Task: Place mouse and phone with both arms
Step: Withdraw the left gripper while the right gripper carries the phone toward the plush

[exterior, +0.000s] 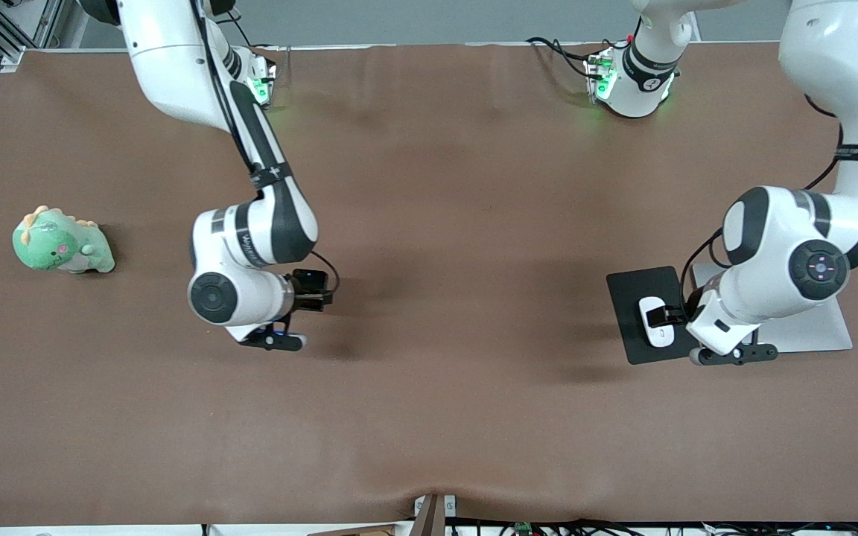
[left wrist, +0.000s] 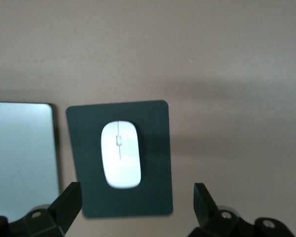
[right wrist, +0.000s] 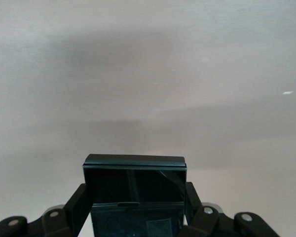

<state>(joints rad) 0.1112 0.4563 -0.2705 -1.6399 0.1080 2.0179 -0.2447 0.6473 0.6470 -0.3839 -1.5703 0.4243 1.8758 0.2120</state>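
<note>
Black phone (right wrist: 134, 190) clamped in right tool (right wrist: 135, 207); left tool (left wrist: 138, 205) gapes wide above mouse (left wrist: 120, 154).

- Bench (exterior: 429, 417): brown matte cover fills nearly the whole front view; faint creases along the lower edge.
- Grey floor strip (exterior: 436, 18) across the top centre.
- Metal framing (exterior: 4, 26) in the upper left corner.
- Cables (exterior: 623, 527) along the bottom edge, lower right.
- Small bracket (exterior: 433, 514) at the bottom centre edge.
- Soft, diffuse shadows on the cover; green glow at the upper edge.
</note>
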